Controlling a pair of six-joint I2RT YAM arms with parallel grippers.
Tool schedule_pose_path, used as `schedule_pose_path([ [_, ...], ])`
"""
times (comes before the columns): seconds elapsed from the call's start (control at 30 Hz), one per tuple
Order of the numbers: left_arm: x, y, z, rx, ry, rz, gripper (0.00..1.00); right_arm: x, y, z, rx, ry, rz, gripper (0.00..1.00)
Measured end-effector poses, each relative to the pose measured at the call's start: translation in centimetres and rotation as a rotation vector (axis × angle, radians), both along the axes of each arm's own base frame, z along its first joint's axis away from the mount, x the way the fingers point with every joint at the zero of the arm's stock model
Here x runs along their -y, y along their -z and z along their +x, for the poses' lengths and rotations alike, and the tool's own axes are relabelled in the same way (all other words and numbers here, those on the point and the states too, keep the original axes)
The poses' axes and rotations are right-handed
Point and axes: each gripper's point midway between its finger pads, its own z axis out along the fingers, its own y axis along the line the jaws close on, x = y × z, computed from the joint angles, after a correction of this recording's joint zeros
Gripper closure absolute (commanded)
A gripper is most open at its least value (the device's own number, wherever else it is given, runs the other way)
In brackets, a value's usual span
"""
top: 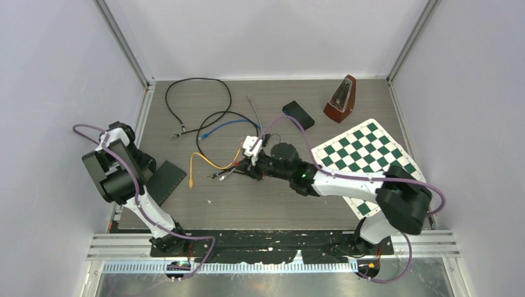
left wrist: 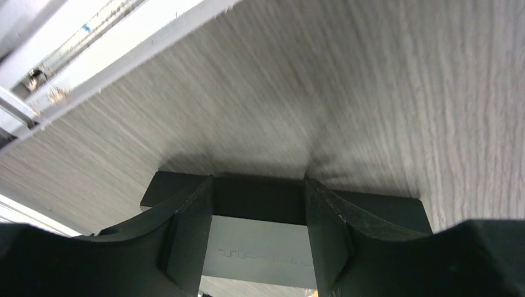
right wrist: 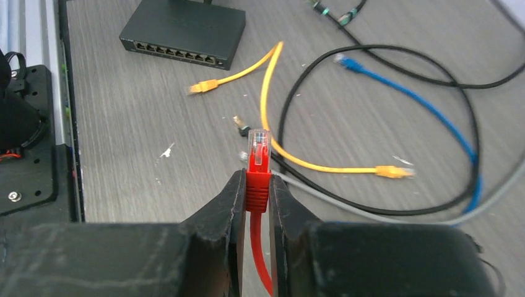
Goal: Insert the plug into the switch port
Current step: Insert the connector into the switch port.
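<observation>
Top external view: the switch (top: 166, 179) lies at the left edge of the bench (top: 278, 207), and the right gripper (top: 251, 162) hangs over mid-bench. Left wrist view: the left gripper (left wrist: 259, 189) stands part open over the switch's dark top; whether the fingers touch it I cannot tell. Right wrist view: the right gripper's jaws are clamped on the red plug (right wrist: 258, 162), well apart from the switch's port row.
</observation>
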Motion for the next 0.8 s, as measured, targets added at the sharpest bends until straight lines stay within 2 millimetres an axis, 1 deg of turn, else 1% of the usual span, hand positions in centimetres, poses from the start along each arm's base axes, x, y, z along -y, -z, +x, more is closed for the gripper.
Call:
schedule_pose_path([
  [0.1, 0.8, -0.4, -0.7, 0.018, -0.025, -0.02, 0.44, -2.4, 1.7, -0.6, -0.047, -0.02, -0.041, 0.95],
  [0.2, 1.1, -1.2, -1.0, 0.06, -0.061, -0.026, 0.44, -4.7, 3.6, -1.5, -0.08, -0.047, -0.095, 0.95],
  [0.27, 1.2, -1.9, -1.1, 0.093, -0.079, -0.022, 0.42, -6.5, 4.8, -2.0, -0.099, -0.06, -0.126, 0.95],
  [0.37, 1.9, -2.3, -1.4, 0.13, -0.099, -0.02, 0.38, -9.0, 5.9, -2.9, -0.117, -0.08, -0.153, 0.95],
  [0.5, 2.5, -2.1, -2.2, 0.16, -0.113, -0.012, 0.37, -12.9, 7.1, -4.8, -0.135, -0.114, -0.169, 0.95],
  [0.6, 2.1, -2.2, -1.6, 0.182, -0.116, 0.006, 0.37, -15.5, 8.2, -6.3, -0.14, -0.136, -0.178, 0.95],
  [0.67, 1.7, -2.4, -1.2, 0.181, -0.116, 0.01, 0.39, -16.7, 9.0, -6.9, -0.145, -0.142, -0.188, 0.95],
  [0.73, 1.0, -2.6, -0.1, 0.181, -0.114, 0.012, 0.4, -18.1, 9.8, -7.5, -0.154, -0.15, -0.195, 0.95],
  [0.8, 0.1, -2.6, 1.1, 0.189, -0.11, 0.017, 0.4, -19.0, 10.5, -7.7, -0.168, -0.149, -0.2, 0.95],
])
